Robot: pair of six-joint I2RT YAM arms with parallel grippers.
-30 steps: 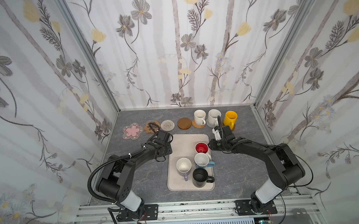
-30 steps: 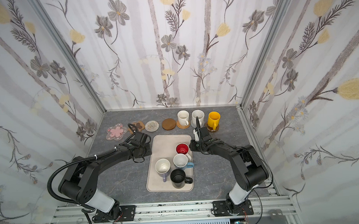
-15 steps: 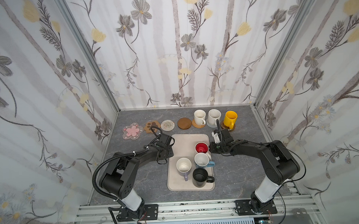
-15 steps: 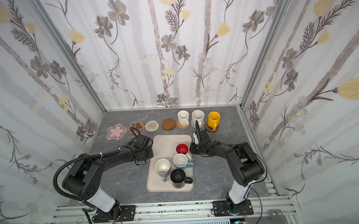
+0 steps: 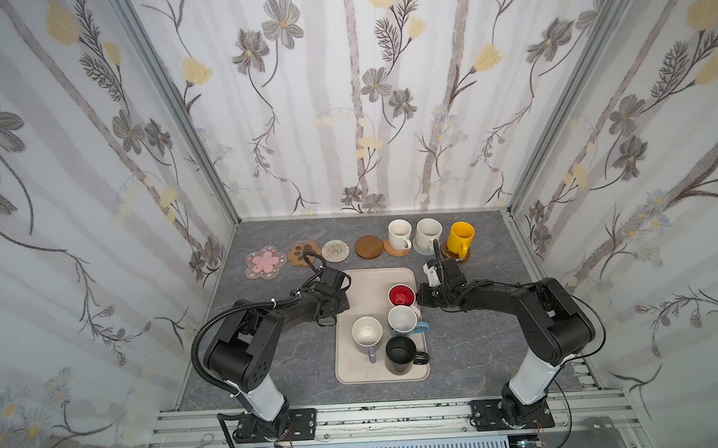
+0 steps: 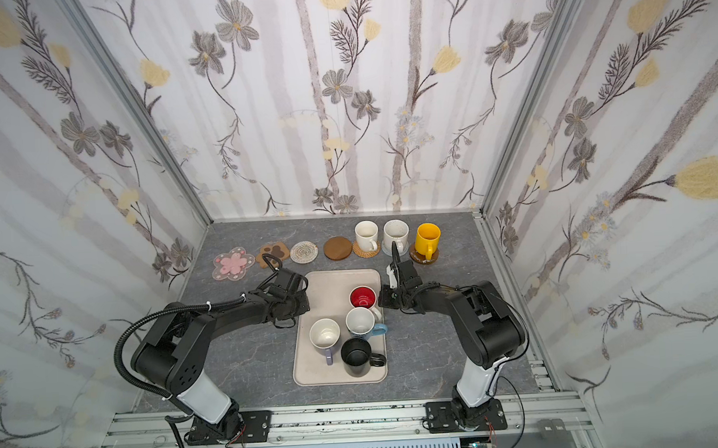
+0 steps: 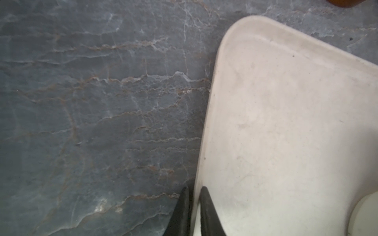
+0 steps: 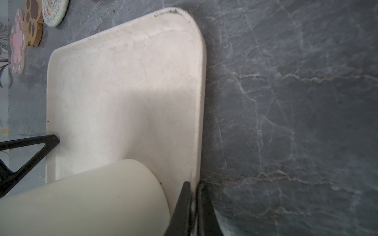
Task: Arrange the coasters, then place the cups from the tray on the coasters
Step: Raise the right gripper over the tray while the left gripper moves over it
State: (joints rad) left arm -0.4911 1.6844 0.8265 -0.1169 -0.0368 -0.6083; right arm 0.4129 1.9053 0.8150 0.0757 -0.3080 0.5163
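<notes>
Black L pincer (image 7: 194, 189): narrow, nipped on rim of the tray (image 7: 286, 122). One finger sits inside the rim, one outside, on the tray's left long edge. I read it as a firm pinch.

R pincer (image 8: 193, 183): likewise narrow, pinching the opposite long rim. Red-inside mug (image 8: 81, 194) wall is just beside it.

Tray: beige, flat on grey marbled tabletop (image 7: 81, 102), mid-table btwn both arms. Far left part is bare.

On tray, 4 pcs, all upright:
- red-inside mug, nearest R pincer
- light blue mug (image 5: 402, 319), right next to it on the near side
- lavender mug (image 5: 367, 333), left of the blue
- black mug (image 5: 400, 354), nearest my end

Rear row, L to R in both top views:
- pink flower coaster (image 5: 265, 262), bare
- paw coaster (image 5: 304, 252), bare
- crocheted coaster (image 5: 335, 250), bare
- wooden disc (image 5: 368, 246), bare
- cream mug (image 5: 399, 233) on rattan coaster (image 5: 396, 248)
- speckled mug (image 5: 428, 232) on grey-blue coaster (image 5: 423, 250)
- yellow mug (image 5: 460, 237) on amber coaster (image 5: 454, 255)
</notes>
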